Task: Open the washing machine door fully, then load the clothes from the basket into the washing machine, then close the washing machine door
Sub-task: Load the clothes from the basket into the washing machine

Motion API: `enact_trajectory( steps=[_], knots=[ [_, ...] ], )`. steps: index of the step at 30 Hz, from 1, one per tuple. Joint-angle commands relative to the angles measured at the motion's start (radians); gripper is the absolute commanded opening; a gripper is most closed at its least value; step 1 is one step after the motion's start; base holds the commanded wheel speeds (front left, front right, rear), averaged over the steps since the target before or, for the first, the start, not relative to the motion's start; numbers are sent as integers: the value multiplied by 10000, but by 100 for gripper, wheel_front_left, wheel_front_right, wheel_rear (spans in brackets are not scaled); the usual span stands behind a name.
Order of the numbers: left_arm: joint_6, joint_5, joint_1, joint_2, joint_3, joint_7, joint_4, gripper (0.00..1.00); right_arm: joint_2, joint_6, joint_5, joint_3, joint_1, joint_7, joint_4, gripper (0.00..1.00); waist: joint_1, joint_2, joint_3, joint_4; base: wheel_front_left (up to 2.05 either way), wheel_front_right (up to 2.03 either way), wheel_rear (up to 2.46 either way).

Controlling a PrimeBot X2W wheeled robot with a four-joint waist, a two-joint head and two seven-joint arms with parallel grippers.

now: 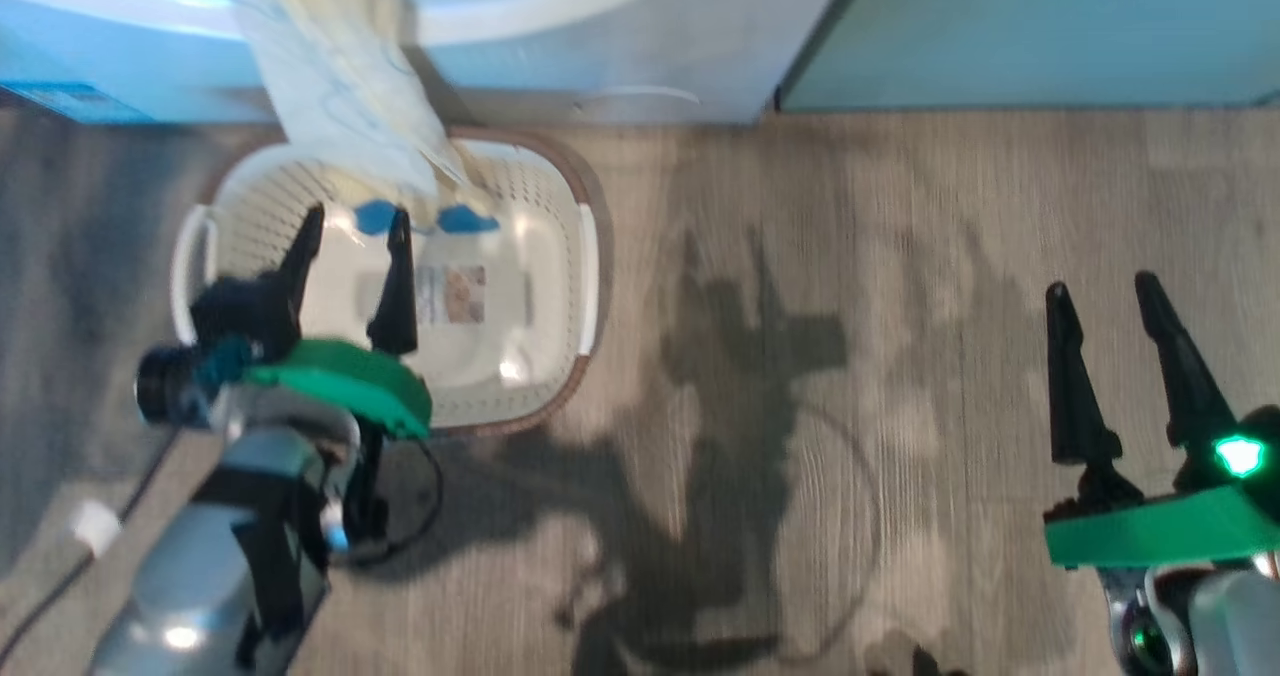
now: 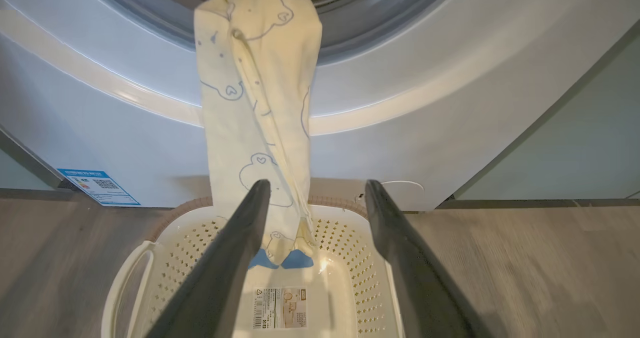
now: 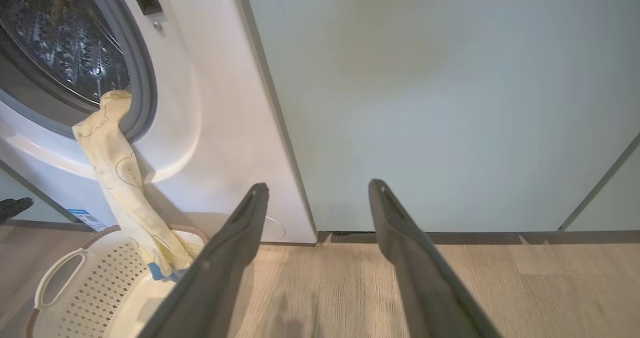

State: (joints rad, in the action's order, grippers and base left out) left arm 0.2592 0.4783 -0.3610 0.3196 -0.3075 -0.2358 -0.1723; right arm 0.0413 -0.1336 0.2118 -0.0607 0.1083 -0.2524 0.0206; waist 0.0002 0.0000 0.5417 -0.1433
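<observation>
Above the basket (image 1: 545,211), our left gripper (image 2: 317,184) holds its two dark fingers spread wide with nothing between them. They point toward the washing machine (image 2: 425,128). In the left wrist view the left finger crosses in front of the hanging cloth, and we cannot tell whether it touches.

Our right gripper (image 3: 318,184) is likewise wide apart and empty. It hangs over bare wooden floor (image 1: 900,256) well to the right of the basket and faces a pale green cabinet (image 3: 425,103).

The clothes (image 2: 255,78), a long cream-yellow garment with faint blue outlines, drape out of the grey-rimmed drum mouth (image 3: 65,43). They run down the white front of the machine into the basket. Their bright blue patches rest on the basket's bottom by the edge nearest the machine, just beyond the label sticker (image 2: 280,308).

The basket stands on the floor close against the foot of the washer. A blue energy sticker (image 2: 97,185) sits at the lower left corner of the machine's front.
</observation>
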Motion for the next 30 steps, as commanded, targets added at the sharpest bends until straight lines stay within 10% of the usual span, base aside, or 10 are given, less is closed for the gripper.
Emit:
enact_trajectory(
  steps=[1,15,28,29,30],
  knots=[
    [-68,70,-330,163,313,25,68,100,102,29,53,-199,84,-93,348,100,-2,0,482,-300,0,0,0],
    [-1263,727,-3531,555,707,356,-3931,100,91,29,978,-538,832,-93,343,100,-2,0,2060,-1480,0,0,0],
    [-945,917,-5201,969,1158,335,-6674,100,90,29,1514,-778,1068,-93,237,100,-2,0,2290,-2005,0,0,0],
    [-938,928,-5257,969,1164,327,-6780,89,90,29,1542,-780,1067,-93,229,100,-2,0,2282,-2022,0,0,0],
    [-939,944,-5313,966,1167,327,-6878,51,90,29,1573,-787,1068,-93,222,100,-2,0,2278,-2036,0,0,0]
  ],
)
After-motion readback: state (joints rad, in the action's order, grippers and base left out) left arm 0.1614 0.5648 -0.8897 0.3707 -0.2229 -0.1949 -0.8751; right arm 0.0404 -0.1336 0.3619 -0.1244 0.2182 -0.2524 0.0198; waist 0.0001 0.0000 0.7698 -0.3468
